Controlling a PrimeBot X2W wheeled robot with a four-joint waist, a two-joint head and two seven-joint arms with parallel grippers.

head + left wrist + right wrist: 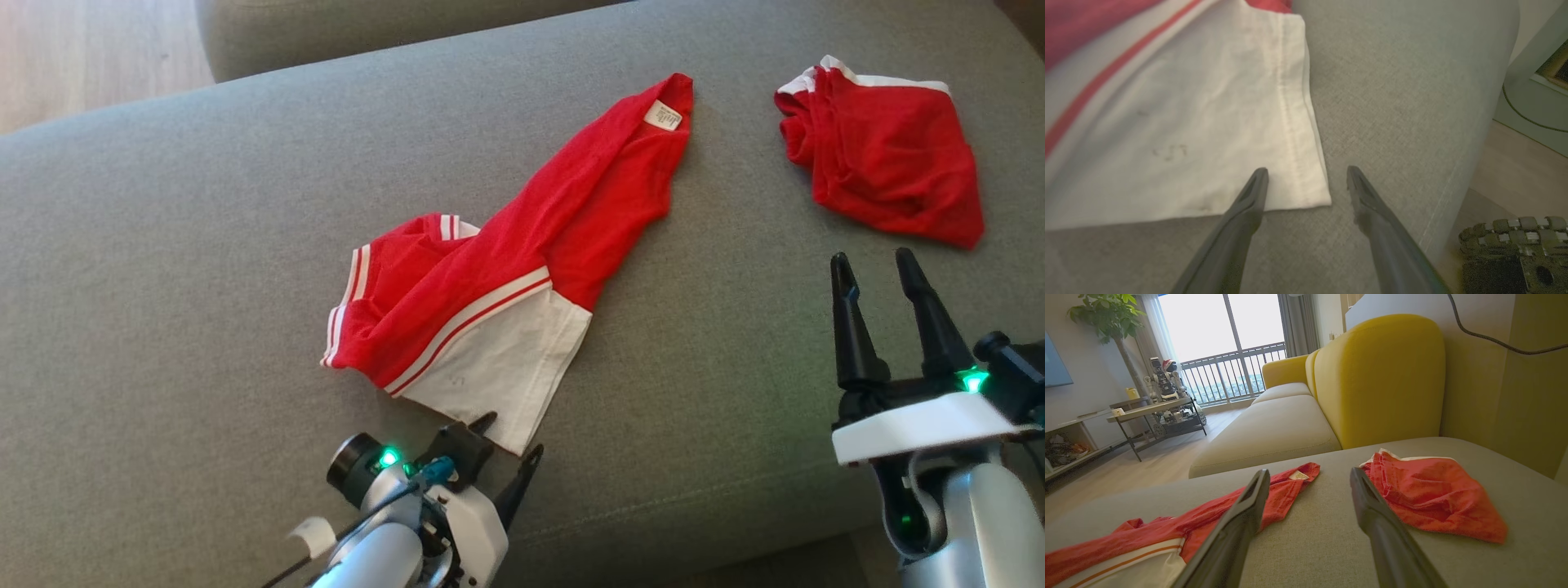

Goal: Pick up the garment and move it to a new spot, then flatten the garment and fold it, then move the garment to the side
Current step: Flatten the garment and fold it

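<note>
The garment, a red shirt with a white striped band, lay crumpled and stretched slantwise across the grey sofa seat. It was far from flat, so the pick-up seemed not yet begun. The left tool stood released, its jaws spread either side of the garment's nearest white corner. One finger hung over the cloth and the other over bare seat just beside the hem. That straddle looked meant for pinching the corner, where a thin hemmed edge should give an easy bite. Whether the tips touched the cloth could not be told. The right tool was likewise released and held nothing. It was poised well apart to the garment's right, probably kept clear until a second corner needed taking. Farther right of the garment lay a second red garment, bunched and separate.
</note>
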